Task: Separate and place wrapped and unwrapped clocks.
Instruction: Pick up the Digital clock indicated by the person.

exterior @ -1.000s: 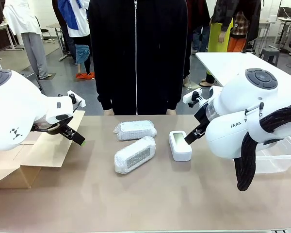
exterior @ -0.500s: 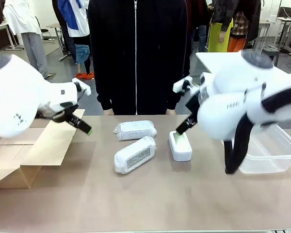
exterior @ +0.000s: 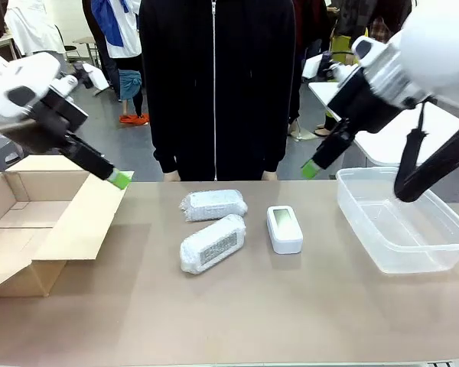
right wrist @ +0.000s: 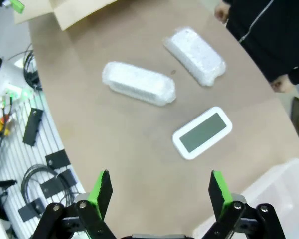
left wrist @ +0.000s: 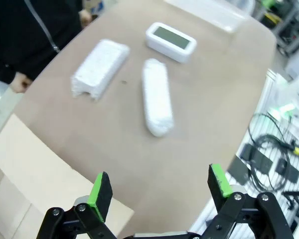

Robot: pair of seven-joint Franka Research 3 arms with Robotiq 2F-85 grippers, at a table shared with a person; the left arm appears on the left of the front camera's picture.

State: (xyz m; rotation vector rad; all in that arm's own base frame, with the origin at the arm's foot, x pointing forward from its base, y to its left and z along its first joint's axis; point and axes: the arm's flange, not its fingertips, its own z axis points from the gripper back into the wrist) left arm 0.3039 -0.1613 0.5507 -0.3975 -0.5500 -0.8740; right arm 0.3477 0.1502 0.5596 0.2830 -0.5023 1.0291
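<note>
Two bubble-wrapped clocks lie mid-table: one [exterior: 213,204] nearer the person, the other [exterior: 213,243] in front of it. Right of them lies the bare white clock [exterior: 284,228], screen up. All three also appear from the wrists: wrapped clocks [left wrist: 99,67] [left wrist: 157,95] and bare clock [left wrist: 171,41]; wrapped clocks [right wrist: 195,55] [right wrist: 138,82] and bare clock [right wrist: 203,132]. My left gripper [exterior: 119,180] hangs raised above the cardboard box's flap, jaws open [left wrist: 159,186] and empty. High over the table's right side, near the clear tub, my right gripper [exterior: 310,169] is open [right wrist: 159,190] and empty.
An open cardboard box [exterior: 30,229] sits at the table's left edge. A clear plastic tub [exterior: 402,222] stands at the right. A person in black [exterior: 218,84] stands at the far edge, hands by the table. Cables and gear [right wrist: 25,149] lie beyond the table's near edge.
Both arms have lifted and swung outward, away from the clocks. The right gripper rose from beside the bare clock. The clocks have not moved.
</note>
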